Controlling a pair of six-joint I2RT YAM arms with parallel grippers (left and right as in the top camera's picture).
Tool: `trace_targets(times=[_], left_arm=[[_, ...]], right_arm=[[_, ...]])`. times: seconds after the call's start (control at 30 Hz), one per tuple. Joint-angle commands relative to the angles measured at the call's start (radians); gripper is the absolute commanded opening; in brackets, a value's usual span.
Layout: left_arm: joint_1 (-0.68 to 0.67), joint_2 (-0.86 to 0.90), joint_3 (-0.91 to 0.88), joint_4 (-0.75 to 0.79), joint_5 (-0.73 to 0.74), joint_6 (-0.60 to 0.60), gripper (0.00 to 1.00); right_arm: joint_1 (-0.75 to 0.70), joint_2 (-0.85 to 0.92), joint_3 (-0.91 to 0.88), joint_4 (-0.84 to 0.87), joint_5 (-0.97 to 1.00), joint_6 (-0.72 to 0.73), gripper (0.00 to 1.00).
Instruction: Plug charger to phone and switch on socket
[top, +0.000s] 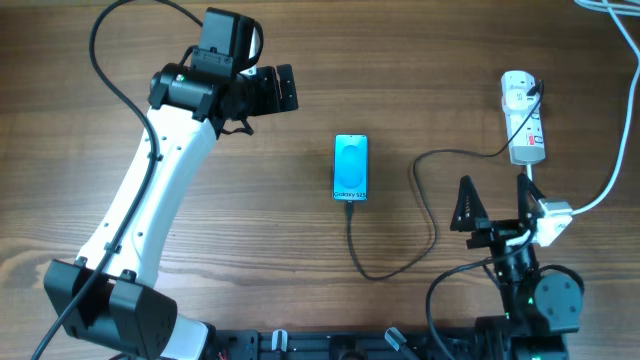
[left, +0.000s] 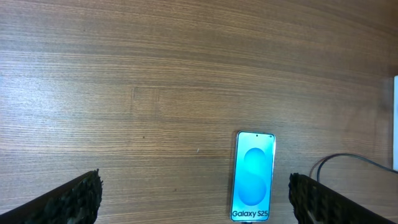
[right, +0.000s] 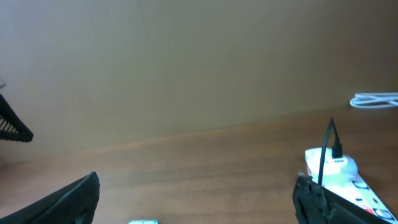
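Starting from your right tool (top: 495, 205), you have it released, fingers spread wide with nothing between them, hanging just short of the near end of the socket (top: 523, 115). Your left tool (top: 288, 88) is likewise released and empty, well apart from everything and looking down on the phone (top: 351, 167).

The phone lies flat mid-worktop (top: 300, 250), screen up and lit turquoise. The charger (top: 350, 228) appears to be seated in its lettered end, then loops across toward the socket. By my reading the plugging is done and the switch is what remains.

For that press, use the right tool, since it is nearest. Clench the fingers first so you push with one blunt point, and come straight down. The strip looks light and may slide or tip under a slanted push. The switch itself is too small to pick out here, so confirm it before you commit. Keep clear of the cable loop beside you, because dragging it could pull the tip from the phone.

Only the socket holds anything: one black plug, seated toward its far end.
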Motion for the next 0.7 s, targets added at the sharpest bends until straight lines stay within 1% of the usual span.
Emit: trace_targets(times=[0.0, 0.37, 0.5, 0.67], left_arm=[[0.002, 0.008, 0.000, 0.002, -0.006, 0.005, 1.00], [0.002, 0.008, 0.000, 0.002, -0.006, 0.005, 1.00], [0.002, 0.008, 0.000, 0.002, -0.006, 0.005, 1.00], [0.002, 0.008, 0.000, 0.002, -0.006, 0.005, 1.00]], right_arm=[[0.004, -0.046, -0.056, 0.046, 0.019, -0.019, 1.00], [-0.004, -0.061, -0.170, 0.226, 0.052, -0.015, 1.00], [-0.005, -0.061, -0.169, 0.215, 0.066, -0.019, 1.00], [-0.028, -0.061, -0.169, 0.116, 0.079, -0.019, 1.00]])
